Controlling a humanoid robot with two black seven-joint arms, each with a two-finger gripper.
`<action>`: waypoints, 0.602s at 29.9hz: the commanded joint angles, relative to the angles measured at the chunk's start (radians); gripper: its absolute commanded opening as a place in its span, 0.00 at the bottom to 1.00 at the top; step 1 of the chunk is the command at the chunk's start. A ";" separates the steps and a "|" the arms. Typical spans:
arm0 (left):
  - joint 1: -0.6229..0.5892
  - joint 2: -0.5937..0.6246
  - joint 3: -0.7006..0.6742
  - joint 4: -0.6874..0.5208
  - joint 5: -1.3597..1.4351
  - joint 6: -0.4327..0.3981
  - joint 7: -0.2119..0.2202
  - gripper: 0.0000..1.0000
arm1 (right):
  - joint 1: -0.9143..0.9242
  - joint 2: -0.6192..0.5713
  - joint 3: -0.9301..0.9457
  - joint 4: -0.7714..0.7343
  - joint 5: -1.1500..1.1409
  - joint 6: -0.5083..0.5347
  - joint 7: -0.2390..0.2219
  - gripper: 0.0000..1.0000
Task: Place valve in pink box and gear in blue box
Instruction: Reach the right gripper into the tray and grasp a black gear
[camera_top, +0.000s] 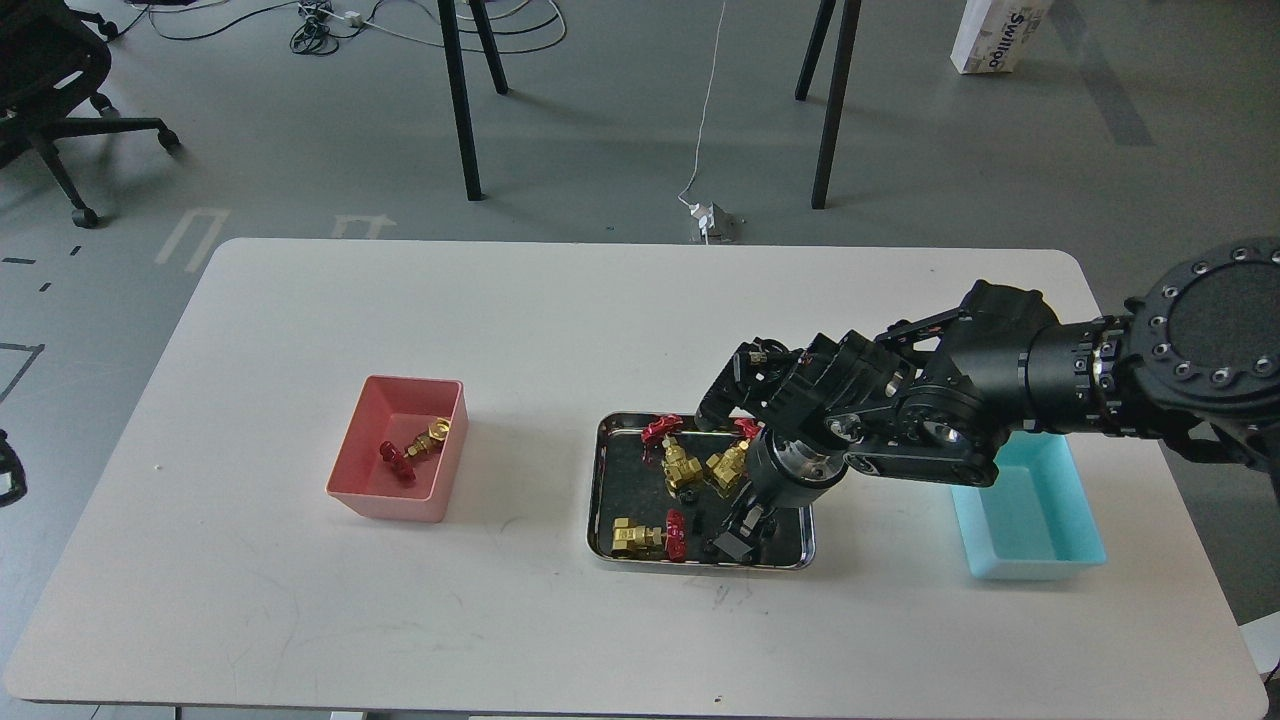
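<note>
Brass valve (428, 440) with red handwheel lies in pink box (345, 470); right gripper (738, 535) over steel tray (600, 480), finger state unclear.

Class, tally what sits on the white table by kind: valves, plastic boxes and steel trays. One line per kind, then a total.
Valves: 4, one in the pink box and three in the tray
Plastic boxes: 2, pink box and blue box
Steel trays: 1
Total: 7
The tiny black gears in the tray are too dark to count.
</note>
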 joint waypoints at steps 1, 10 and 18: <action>-0.005 0.000 -0.001 0.000 0.000 0.000 0.002 0.94 | -0.005 0.002 -0.015 -0.006 0.000 0.001 0.000 0.73; -0.028 -0.002 0.001 0.021 -0.002 0.000 0.002 0.94 | -0.022 0.002 -0.050 -0.024 0.003 0.005 0.000 0.73; -0.037 0.001 0.001 0.028 -0.002 -0.001 0.000 0.94 | -0.054 0.002 -0.049 -0.073 0.003 0.004 0.000 0.67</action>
